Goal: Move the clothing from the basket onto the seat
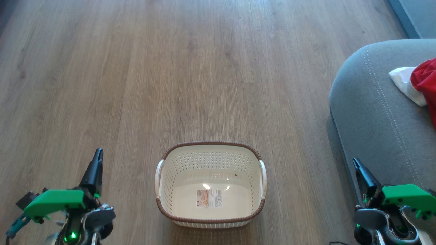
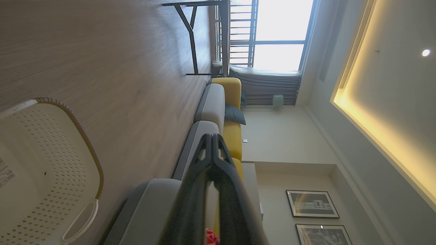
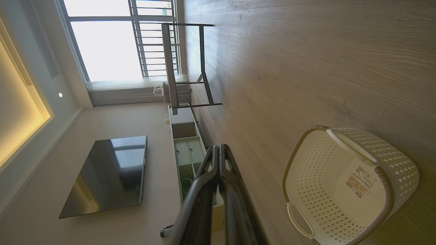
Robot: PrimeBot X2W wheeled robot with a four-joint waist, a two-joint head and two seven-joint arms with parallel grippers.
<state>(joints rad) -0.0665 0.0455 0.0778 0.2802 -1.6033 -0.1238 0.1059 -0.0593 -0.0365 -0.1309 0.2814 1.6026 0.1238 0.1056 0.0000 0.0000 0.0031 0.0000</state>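
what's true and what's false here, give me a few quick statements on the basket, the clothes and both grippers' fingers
1. The basket holds red clothing. False: it is empty, with just a label sticker on its bottom.
2. The red clothing lies on the grey seat. True.
3. A white cloth lies against the red clothing on the seat. True.
4. The left gripper has its fingers spread wide. False: they are shut together, holding nothing.
5. The basket stands on the seat. False: it stands on the wooden floor, to the seat's left in the head view.
6. The right gripper is shut and empty. True.
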